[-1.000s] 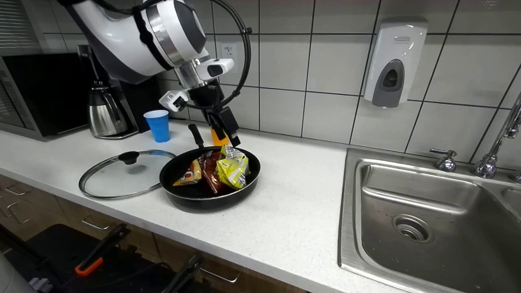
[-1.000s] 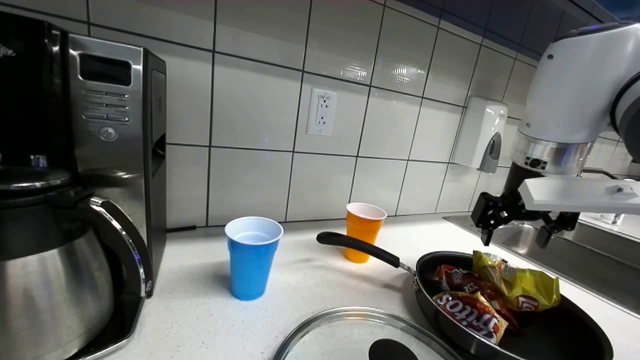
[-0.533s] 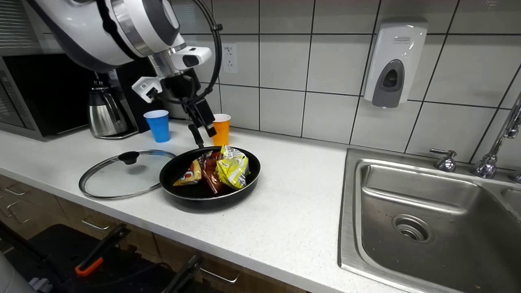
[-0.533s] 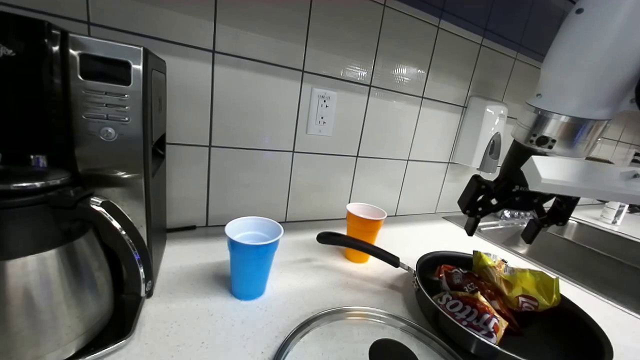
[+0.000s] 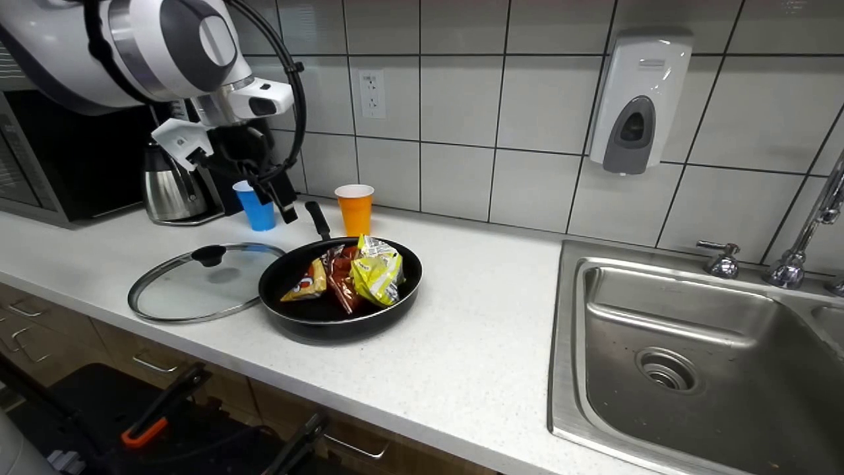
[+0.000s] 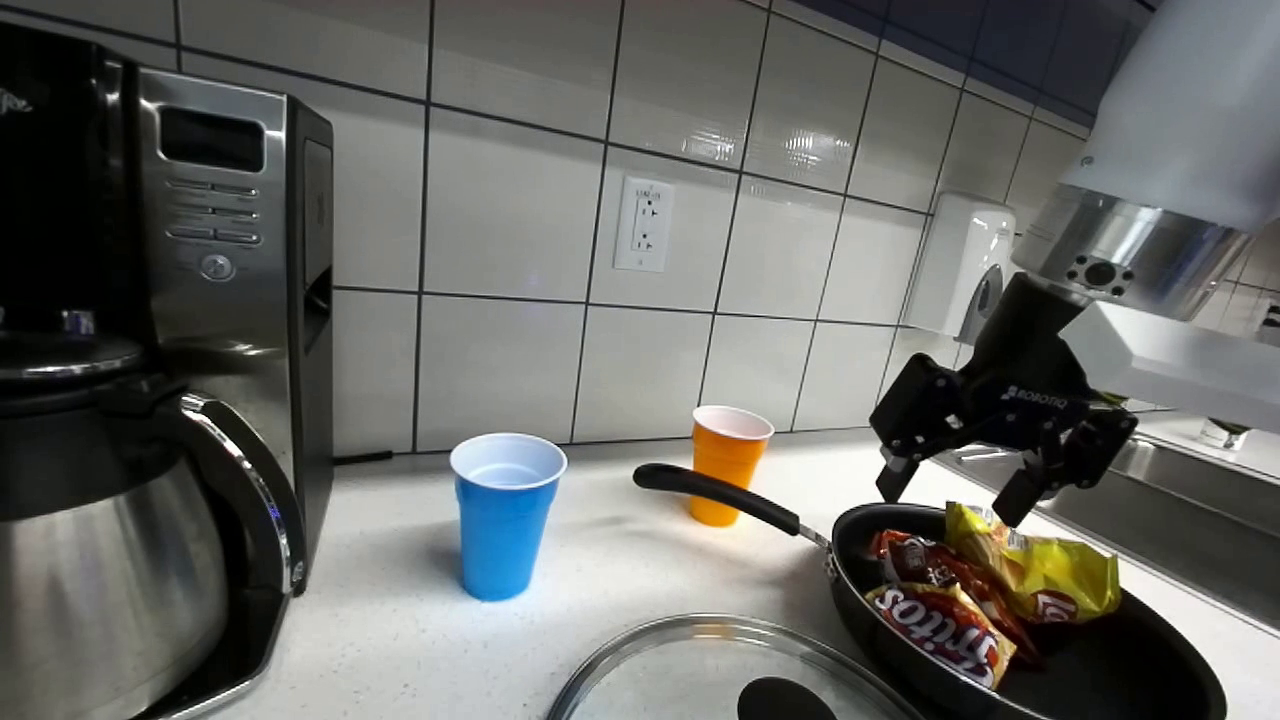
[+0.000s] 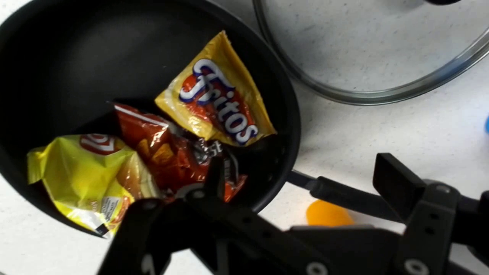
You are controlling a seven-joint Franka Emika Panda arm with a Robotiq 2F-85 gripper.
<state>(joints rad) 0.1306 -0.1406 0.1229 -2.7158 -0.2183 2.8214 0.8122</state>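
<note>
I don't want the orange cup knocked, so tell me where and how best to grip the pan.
By the middle of its handle, from above, closing across the width. It is long and slim, juts out from the pan and rises off the counter, so it likely leaves room underneath. The orange cup stands beside it, so avoid that side.

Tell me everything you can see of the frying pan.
The frying pan is round and black, apparently coated metal, and has a long black handle. Uncovered, it stands upright on the white counter, holding three chip bags. A glass lid lies beside it; whether they touch is unclear.
</note>
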